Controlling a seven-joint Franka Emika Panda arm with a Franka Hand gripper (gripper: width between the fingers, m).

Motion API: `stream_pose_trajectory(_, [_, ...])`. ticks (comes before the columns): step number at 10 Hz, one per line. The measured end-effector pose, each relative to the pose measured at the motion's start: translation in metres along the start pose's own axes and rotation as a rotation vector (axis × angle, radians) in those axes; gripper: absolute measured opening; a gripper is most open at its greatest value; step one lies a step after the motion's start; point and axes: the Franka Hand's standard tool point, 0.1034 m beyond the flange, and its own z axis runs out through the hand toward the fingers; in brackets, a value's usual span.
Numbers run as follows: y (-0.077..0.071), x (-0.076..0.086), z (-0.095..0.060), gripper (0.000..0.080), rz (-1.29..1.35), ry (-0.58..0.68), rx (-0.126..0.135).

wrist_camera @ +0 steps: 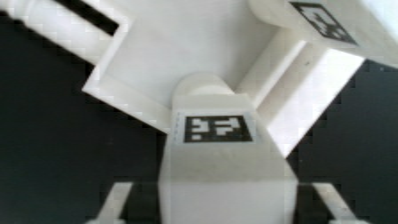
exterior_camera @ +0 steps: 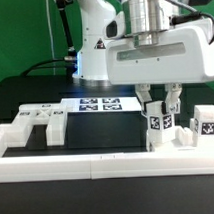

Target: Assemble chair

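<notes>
step: fitting bar (exterior_camera: 159,124) into block (exterior_camera: 172,145) just behind rail (exterior_camera: 97,167) | gripper (exterior_camera: 160,111): my jaws clamp bar | next, I judge: let go of bar

Behind the bench we see a flat green backdrop (exterior_camera: 23,38) filling the upper bg; the tabletop (exterior_camera: 34,93) is matte black, w/ the marker board (exterior_camera: 100,103) lying flat near its middle; a long white border rail (exterior_camera: 97,167) runs along the near edge, from the exterior view's left to its right; in front of that we see a strip of black tabletop; light is bright & even, shadows soft.
</notes>
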Motion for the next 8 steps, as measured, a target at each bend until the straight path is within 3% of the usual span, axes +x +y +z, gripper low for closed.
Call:
stream_pose_trajectory(4, [0.0003,0.0003,0.0002,0.0296,0.043,-0.001,0.001])
stream_pose_trajectory(5, [0.0002,0.0000,0.0003,0.0515,0.041,-0.002,0.001])
stream_pose_trajectory(6, [0.0003,-0.0003,0.0005,0.0515,-0.011,-0.002,0.001])
stream_pose_trajectory(7, [-0.0005,-0.0030,0.0008,0.0621,-0.094,-0.003,-0.002])
stream_pose_trajectory(8, [-0.0013,-0.0047,0.0009,0.0642,-0.216,-0.004,-0.001])
